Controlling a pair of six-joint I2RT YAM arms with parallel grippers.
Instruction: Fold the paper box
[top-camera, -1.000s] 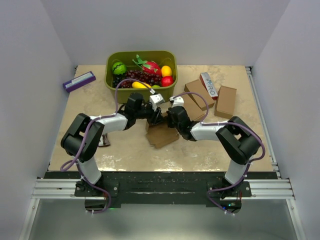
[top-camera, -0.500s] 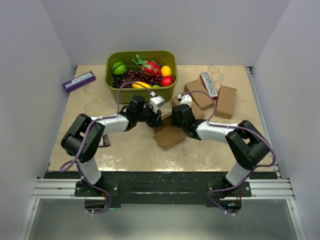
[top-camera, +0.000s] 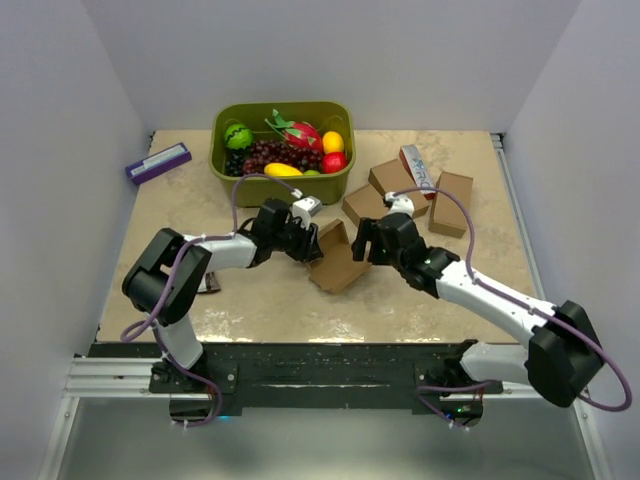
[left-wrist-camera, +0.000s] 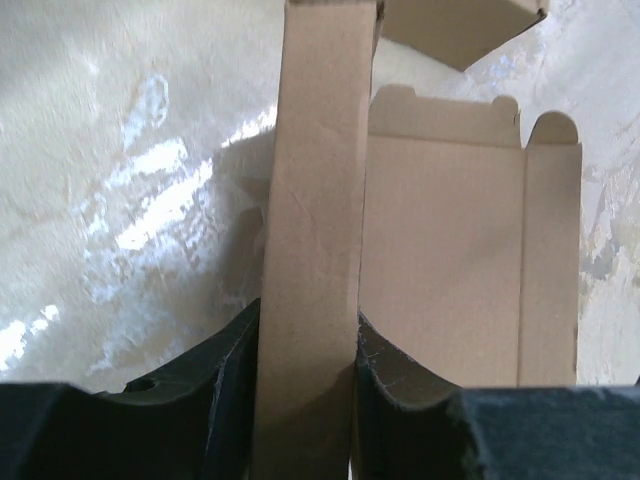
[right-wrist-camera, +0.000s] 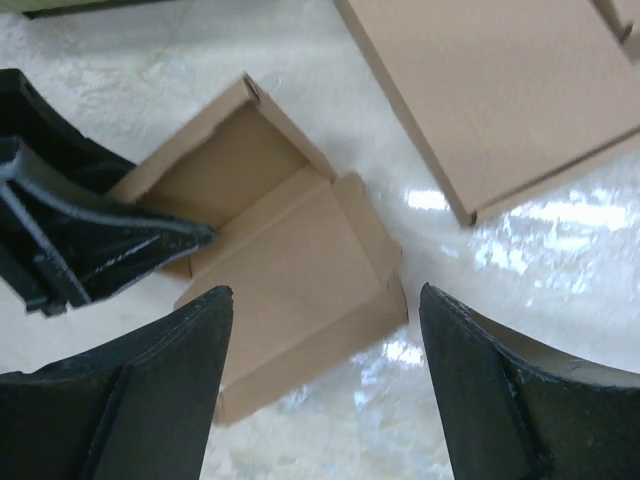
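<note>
Clamps an upright panel of the paper box (top-camera: 338, 268) in the left gripper (top-camera: 306, 243) at centre frame, elbow folded at lower left. Holds the right gripper (top-camera: 366, 240) just right of centre, jaws spread wide and empty, arm stretched from lower right.

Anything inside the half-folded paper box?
Only bare cardboard shows inside the paper box. The left gripper, clamped on its raised panel, covers one inner corner from the right wrist view, so that spot cannot be checked.
</note>
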